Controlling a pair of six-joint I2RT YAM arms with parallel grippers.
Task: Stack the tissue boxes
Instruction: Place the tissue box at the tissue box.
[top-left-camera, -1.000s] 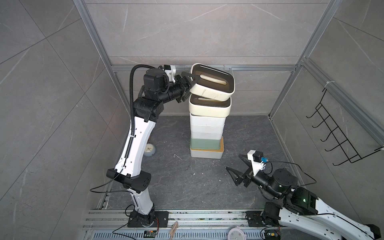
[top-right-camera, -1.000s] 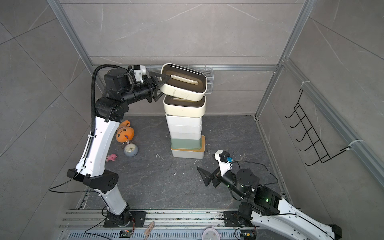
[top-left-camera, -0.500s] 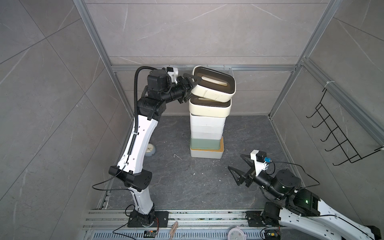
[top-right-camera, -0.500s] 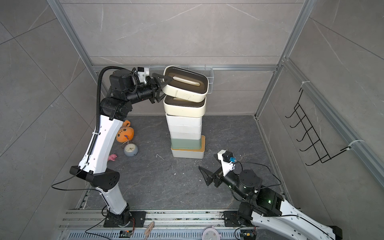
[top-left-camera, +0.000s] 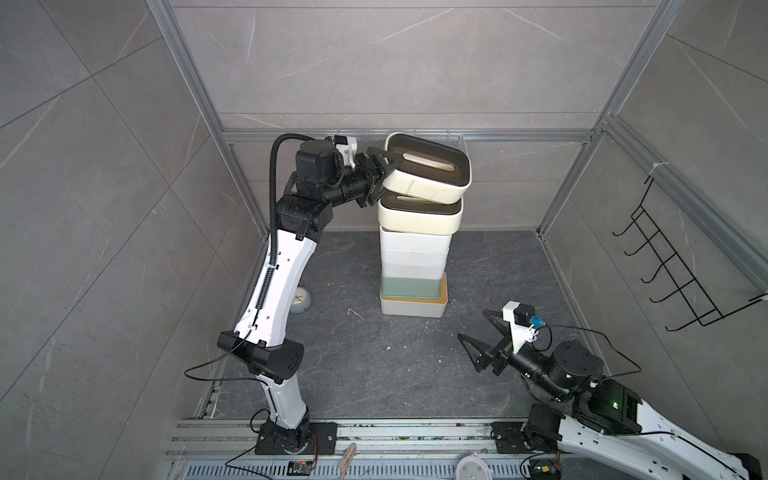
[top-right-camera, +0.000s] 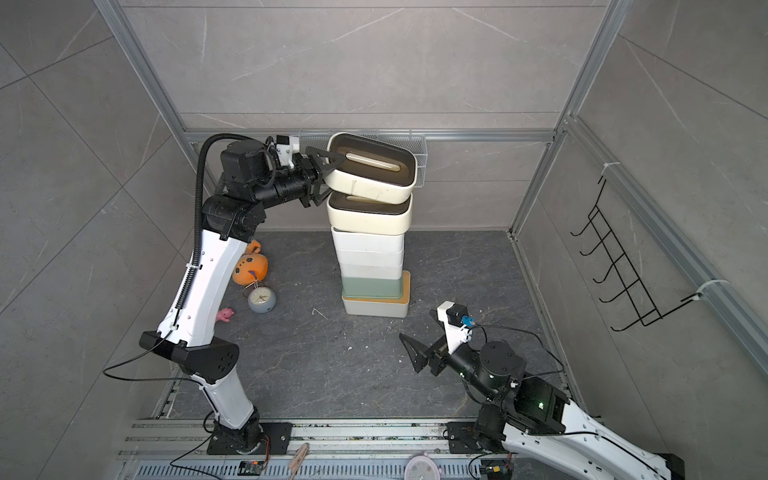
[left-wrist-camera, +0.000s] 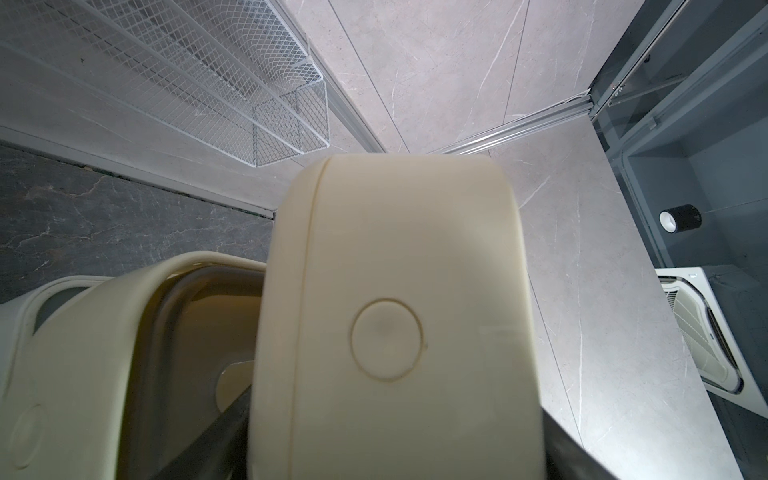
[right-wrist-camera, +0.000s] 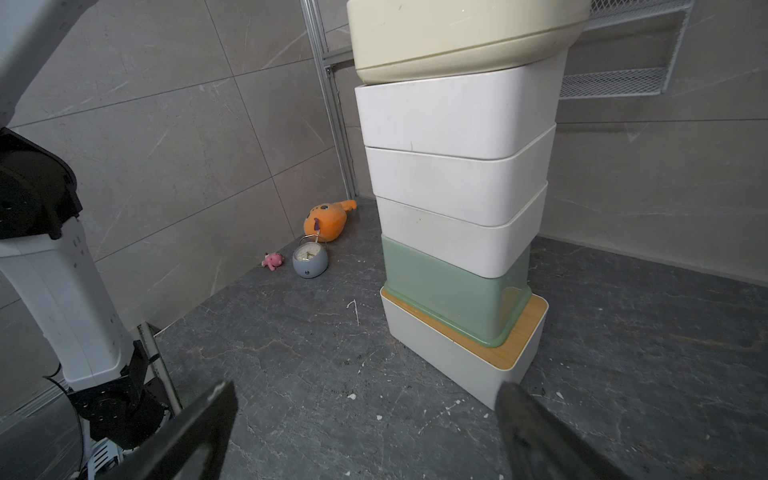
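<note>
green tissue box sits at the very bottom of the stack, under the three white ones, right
No. The green tissue box is under the three white ones, but it is not at the bottom: it sits on the white box with a bamboo lid. The right wrist view shows it.

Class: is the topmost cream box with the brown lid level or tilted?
Tilted: the left gripper holds one end of the cream brown-lidded box raised.

six tissue boxes (top-left-camera: 413, 257) stacked upright | seventh cream box (top-left-camera: 424, 189), brown lid, tilted over stack top
</note>
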